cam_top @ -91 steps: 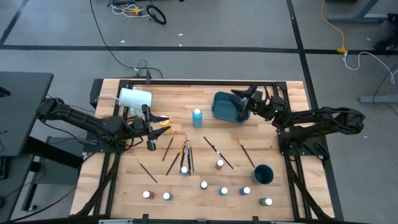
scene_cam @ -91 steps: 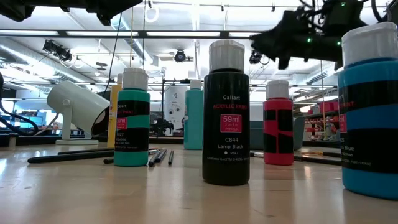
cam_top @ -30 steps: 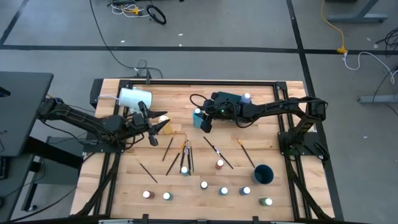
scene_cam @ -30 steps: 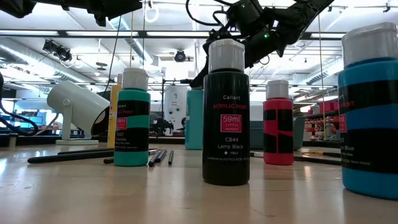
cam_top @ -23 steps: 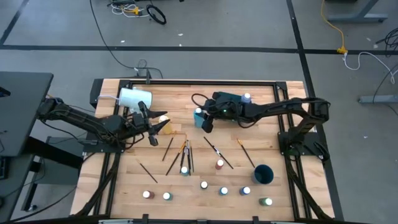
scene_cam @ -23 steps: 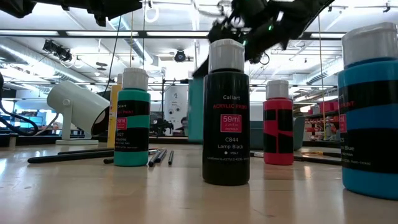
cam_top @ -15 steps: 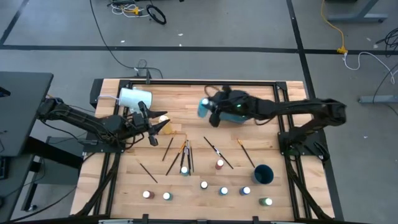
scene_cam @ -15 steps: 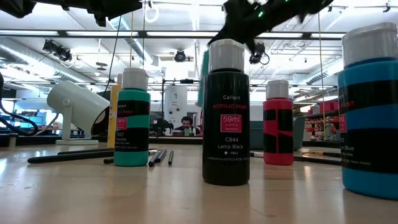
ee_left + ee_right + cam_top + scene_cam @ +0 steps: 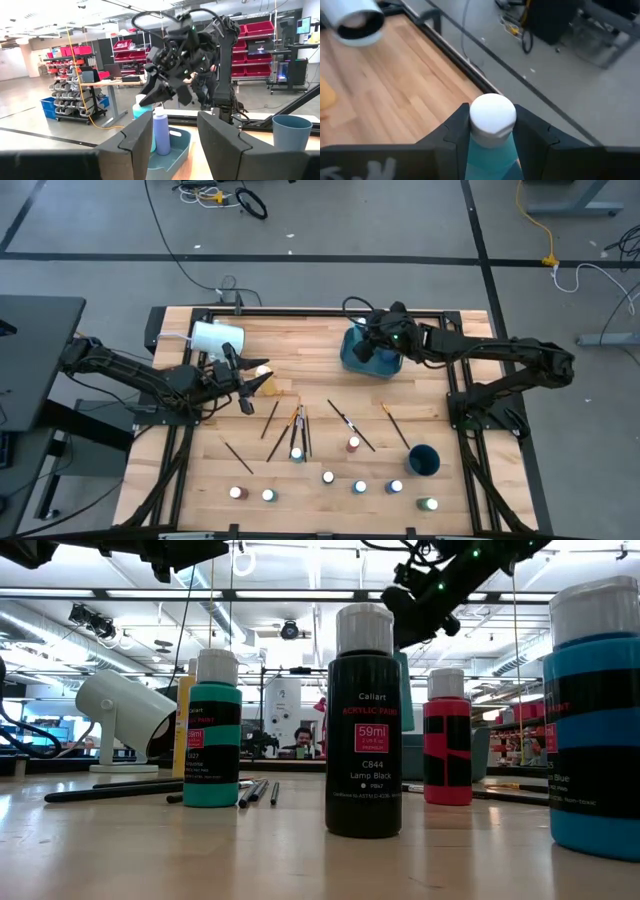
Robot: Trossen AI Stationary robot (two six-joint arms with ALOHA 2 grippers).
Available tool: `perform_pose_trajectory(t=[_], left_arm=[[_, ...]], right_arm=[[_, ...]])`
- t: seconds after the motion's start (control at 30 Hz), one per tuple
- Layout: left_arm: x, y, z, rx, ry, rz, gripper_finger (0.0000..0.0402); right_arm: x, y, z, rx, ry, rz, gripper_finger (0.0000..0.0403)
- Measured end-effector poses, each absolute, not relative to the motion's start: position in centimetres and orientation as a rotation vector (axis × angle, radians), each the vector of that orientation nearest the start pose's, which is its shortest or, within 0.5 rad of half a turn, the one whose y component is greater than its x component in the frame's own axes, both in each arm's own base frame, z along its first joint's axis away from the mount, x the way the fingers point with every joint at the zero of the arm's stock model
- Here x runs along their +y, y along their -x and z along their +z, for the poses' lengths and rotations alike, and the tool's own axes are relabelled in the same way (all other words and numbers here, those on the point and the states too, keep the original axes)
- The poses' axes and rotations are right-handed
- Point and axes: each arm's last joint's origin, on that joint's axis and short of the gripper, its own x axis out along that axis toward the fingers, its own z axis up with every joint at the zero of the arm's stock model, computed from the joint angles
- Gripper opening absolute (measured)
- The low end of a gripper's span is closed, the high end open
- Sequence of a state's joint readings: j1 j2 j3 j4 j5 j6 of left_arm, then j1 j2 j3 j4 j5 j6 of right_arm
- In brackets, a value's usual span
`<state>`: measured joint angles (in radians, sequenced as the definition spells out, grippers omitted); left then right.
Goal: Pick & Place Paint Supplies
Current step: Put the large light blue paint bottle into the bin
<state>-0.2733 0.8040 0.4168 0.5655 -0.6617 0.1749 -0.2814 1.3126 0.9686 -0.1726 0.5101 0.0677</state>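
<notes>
right gripper clamped on the light blue bottle, over the teal bin at table's 12–1 o'clock | risk: early drop knocks the purple bottle inside | only left wrist view shows that bottle clearly | left gripper at 9 o'clock, fingers apart, idle

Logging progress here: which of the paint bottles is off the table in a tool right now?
The tall light-blue bottle with the white cap: the right tool grips it above the teal tray, while the small bottles stand on the table.
</notes>
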Motion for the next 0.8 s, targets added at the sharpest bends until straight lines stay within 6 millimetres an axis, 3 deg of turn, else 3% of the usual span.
perform_pose_trajectory(t=[0.17,0.8], left_arm=[[-3.0,-17.4,27.2,-0.122,-0.088,0.399,0.0164],[-3.0,-17.5,26.7,-0.088,-0.029,0.392,0.0164]], right_arm=[[-9.8,-26.3,27.3,0.517,0.004,-0.883,0.0121],[-9.9,-24.7,22.1,0.497,-0.068,-0.949,0.0121]])
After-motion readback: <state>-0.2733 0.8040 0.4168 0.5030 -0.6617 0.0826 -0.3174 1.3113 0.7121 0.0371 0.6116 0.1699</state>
